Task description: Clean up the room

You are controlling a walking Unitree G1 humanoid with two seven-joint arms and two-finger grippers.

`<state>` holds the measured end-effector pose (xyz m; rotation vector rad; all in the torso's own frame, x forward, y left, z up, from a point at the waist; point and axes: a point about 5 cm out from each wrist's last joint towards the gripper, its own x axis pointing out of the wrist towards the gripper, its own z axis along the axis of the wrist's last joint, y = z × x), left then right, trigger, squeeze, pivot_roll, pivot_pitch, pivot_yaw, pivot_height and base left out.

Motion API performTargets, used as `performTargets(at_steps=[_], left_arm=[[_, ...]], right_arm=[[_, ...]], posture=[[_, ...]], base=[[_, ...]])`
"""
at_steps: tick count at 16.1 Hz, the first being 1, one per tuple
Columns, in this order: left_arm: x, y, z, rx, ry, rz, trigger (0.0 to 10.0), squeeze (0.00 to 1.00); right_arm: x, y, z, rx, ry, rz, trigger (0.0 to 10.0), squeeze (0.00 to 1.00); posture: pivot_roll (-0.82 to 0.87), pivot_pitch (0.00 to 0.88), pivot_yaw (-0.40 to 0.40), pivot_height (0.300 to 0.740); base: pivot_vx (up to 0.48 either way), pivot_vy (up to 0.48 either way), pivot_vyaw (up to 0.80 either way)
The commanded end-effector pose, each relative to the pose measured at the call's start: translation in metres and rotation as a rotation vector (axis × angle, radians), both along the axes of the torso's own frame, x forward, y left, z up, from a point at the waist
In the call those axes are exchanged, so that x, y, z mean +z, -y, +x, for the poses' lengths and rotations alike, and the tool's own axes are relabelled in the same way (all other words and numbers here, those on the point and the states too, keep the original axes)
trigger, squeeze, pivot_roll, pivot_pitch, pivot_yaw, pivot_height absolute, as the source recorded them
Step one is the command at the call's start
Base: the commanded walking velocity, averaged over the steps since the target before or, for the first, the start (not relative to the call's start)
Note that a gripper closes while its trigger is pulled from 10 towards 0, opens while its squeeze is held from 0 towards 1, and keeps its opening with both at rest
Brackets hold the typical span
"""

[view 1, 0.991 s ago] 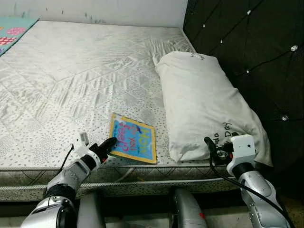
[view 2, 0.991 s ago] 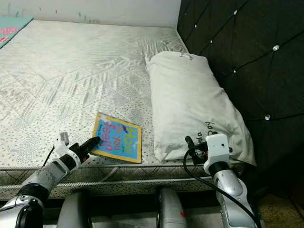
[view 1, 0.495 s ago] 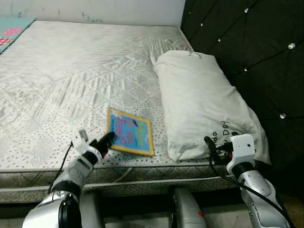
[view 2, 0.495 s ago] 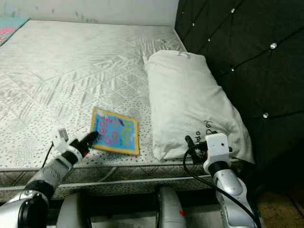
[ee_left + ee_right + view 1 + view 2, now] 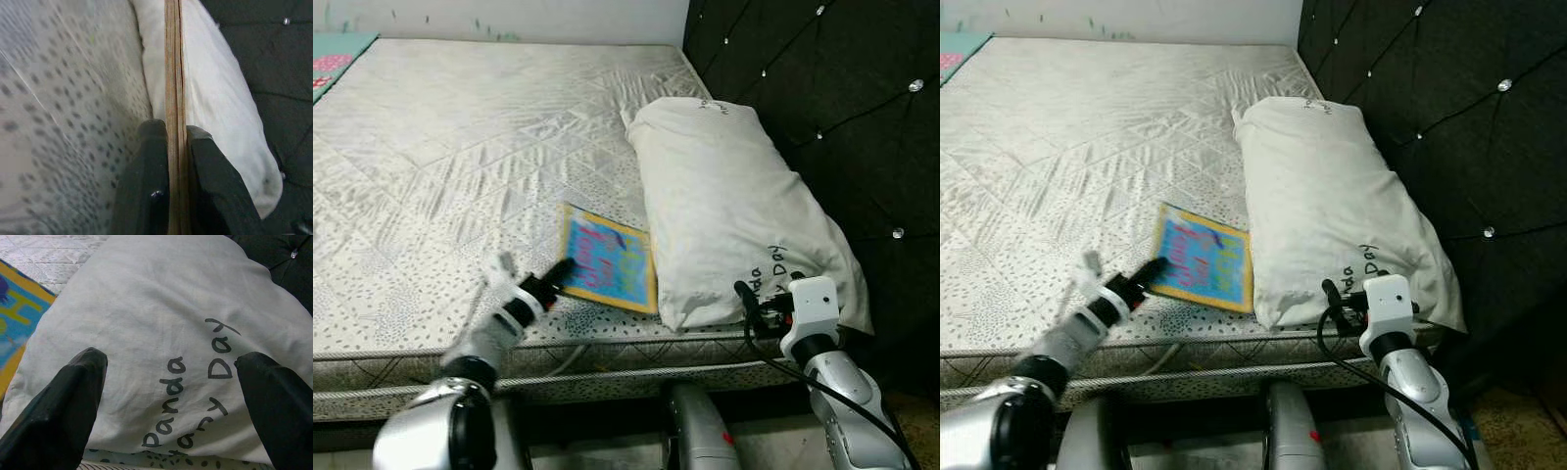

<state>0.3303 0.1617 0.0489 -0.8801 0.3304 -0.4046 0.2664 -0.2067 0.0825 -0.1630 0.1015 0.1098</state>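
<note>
A thin book with a yellow border and blue cover is held over the grey quilted mattress, its right edge against the white pillow. My left gripper is shut on the book's near corner; in the left wrist view both black fingers clamp the book's edge. My right gripper stands open just in front of the pillow's near end, where "Panda Day" is written between its fingers.
A black tufted headboard runs along the right behind the pillow. A teal patterned mat lies at the far left corner. The mattress front edge runs just ahead of both arms.
The left gripper has carried the book to the right, up against the pillow. The right arm holds still. The camera has shifted slightly.
</note>
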Motion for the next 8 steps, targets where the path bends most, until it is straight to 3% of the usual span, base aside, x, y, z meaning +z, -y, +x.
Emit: performTargets(at_steps=[1, 2, 3, 4, 8], left_arm=[[-0.001, 0.001, -0.002, -0.009, 0.003, -0.020, 10.0, 0.04], [-0.006, 0.000, -0.005, 0.012, -0.021, -0.047, 10.0, 0.19], [-0.008, 0.000, -0.007, 0.026, -0.040, -0.076, 10.0, 0.78], [-0.013, -0.003, -0.010, 0.064, -0.078, -0.101, 10.0, 1.00], [-0.025, -0.012, -0.018, 0.143, -0.161, -0.114, 10.0, 1.00]], right_arm=[[0.006, 0.003, 0.001, -0.011, 0.025, -0.010, 10.0, 0.00], [0.006, 0.003, 0.001, -0.012, 0.025, -0.011, 10.0, 0.00], [0.006, 0.003, 0.001, -0.012, 0.025, -0.012, 10.0, 0.00], [0.007, 0.003, 0.001, -0.013, 0.026, -0.012, 10.0, 0.00], [0.007, 0.003, 0.002, -0.010, 0.027, -0.013, 10.0, 0.00]], posture=[[-0.26, 0.026, -0.072, 0.559], [-0.26, 0.028, -0.071, 0.559], [-0.26, 0.028, -0.071, 0.559], [-0.26, 0.028, -0.071, 0.559], [-0.26, 0.025, -0.070, 0.559]], base=[[0.000, 0.000, 0.00], [0.000, 0.000, 0.00], [0.000, 0.000, 0.00], [0.000, 0.000, 0.00], [0.000, 0.000, 0.00]])
